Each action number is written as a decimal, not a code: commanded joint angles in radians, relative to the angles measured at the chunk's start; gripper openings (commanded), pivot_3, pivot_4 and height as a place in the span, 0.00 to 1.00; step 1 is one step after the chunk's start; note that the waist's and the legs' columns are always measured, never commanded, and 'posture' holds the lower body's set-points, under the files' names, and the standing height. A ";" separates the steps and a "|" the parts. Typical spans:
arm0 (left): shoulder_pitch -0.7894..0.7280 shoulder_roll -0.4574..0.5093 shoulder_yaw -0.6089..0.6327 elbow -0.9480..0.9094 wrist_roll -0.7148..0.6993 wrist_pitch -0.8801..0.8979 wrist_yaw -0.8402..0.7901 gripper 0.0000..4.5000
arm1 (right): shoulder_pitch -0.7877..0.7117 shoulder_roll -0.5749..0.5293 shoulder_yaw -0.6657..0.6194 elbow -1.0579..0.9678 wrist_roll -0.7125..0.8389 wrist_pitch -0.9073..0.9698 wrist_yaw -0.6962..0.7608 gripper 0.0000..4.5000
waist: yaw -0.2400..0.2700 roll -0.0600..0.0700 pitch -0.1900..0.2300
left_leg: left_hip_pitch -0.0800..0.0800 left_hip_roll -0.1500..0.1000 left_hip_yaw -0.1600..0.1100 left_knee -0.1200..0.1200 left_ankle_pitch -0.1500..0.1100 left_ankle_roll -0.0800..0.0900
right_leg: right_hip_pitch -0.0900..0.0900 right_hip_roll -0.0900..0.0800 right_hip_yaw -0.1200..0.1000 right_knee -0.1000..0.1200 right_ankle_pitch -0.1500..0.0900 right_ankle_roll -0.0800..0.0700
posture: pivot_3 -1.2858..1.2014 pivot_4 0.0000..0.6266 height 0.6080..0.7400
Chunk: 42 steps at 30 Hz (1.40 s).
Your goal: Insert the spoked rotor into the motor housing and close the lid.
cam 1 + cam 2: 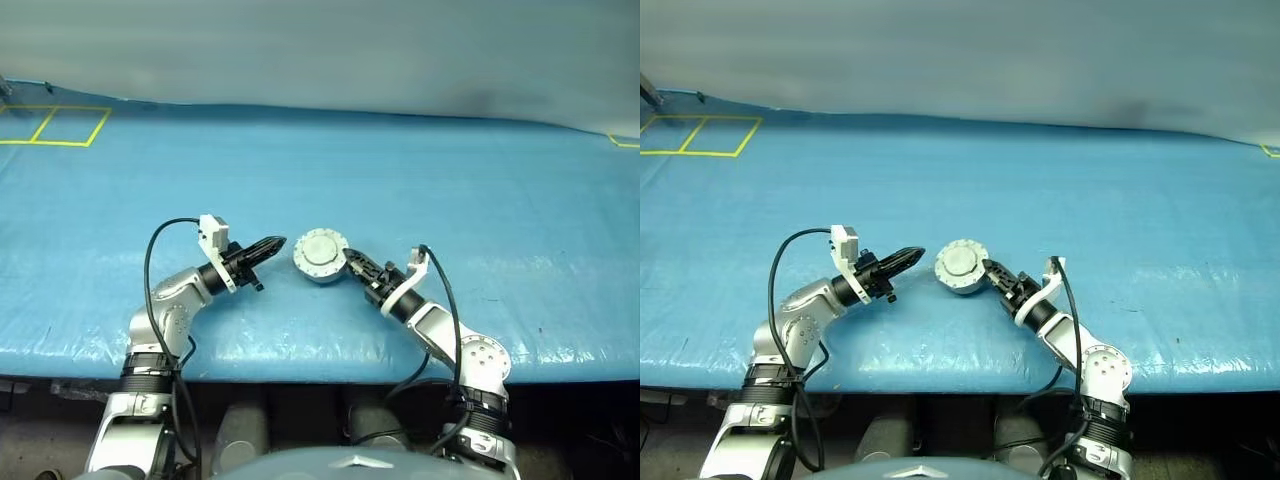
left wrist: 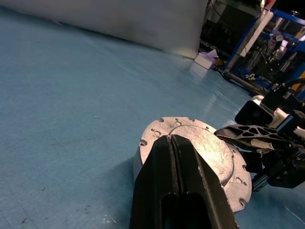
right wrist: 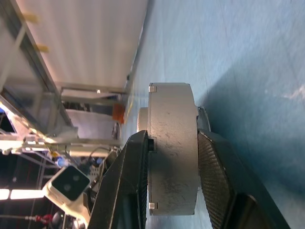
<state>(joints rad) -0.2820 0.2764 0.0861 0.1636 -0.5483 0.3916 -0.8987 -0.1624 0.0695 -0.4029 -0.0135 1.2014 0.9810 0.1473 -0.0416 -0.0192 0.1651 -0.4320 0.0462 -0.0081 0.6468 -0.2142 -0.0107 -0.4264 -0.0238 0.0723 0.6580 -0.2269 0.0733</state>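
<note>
My right gripper (image 1: 352,262) clamps the housing (image 3: 172,148) by its rim, 1 finger on each face, the lid (image 1: 320,250) shut on top. My left gripper (image 1: 276,244), fingers together, sits just beside the housing, over the blue table (image 1: 480,190).

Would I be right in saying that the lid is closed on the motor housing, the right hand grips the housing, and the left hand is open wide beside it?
Not quite: the left hand is shut, its fingers pressed together, as the left wrist view shows. The rest holds: the lid is closed on the motor housing, and the right hand grips it.
</note>
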 commanded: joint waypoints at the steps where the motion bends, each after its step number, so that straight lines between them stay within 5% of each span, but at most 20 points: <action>1: -0.003 -0.040 0.055 -0.041 -0.067 0.003 0.037 0.13 | -0.063 0.030 -0.017 -0.067 0.098 -0.052 -0.022 0.26 | -0.002 0.000 0.000 | 0.000 0.000 0.000 0.000 0.000 0.000 | 0.000 0.000 0.000 0.000 0.000 0.000 | 0.52 0.24 1.00; 13: 0.033 -0.212 0.157 -0.090 -0.365 0.208 0.144 0.99 | -0.159 0.031 -0.008 -0.107 0.200 -0.150 -0.091 0.26 | -0.007 0.000 0.001 | -0.001 0.000 -0.001 0.000 0.000 0.000 | -0.001 0.001 0.000 0.000 0.000 0.000 | 0.52 0.24 1.00; 20: 0.015 -0.239 0.206 -0.081 -0.579 0.414 0.217 0.99 | -0.166 0.034 0.039 -0.155 0.259 -0.150 -0.109 0.26 | -0.016 0.000 0.001 | -0.002 0.000 -0.002 0.000 0.000 0.000 | -0.001 0.001 -0.001 0.001 0.000 0.000 | 0.52 0.24 1.00; 42: -0.035 -0.323 0.206 -0.037 -0.619 0.447 0.261 0.99 | -0.093 -0.003 0.216 -0.223 0.267 -0.155 -0.097 0.26 | -0.018 0.000 0.001 | -0.002 0.000 -0.002 0.001 0.000 0.000 | 0.000 0.001 -0.001 0.001 0.002 -0.003 | 0.52 0.24 1.00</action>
<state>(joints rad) -0.3085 -0.0418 0.2917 0.1390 -1.1516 0.8421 -0.6341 -0.2435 0.0640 -0.1960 -0.1657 1.4337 0.8398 0.0171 -0.0597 -0.0189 0.1657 -0.4337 0.0458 -0.0106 0.6479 -0.2141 -0.0105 -0.4268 -0.0226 0.0715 0.6585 -0.2252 0.0707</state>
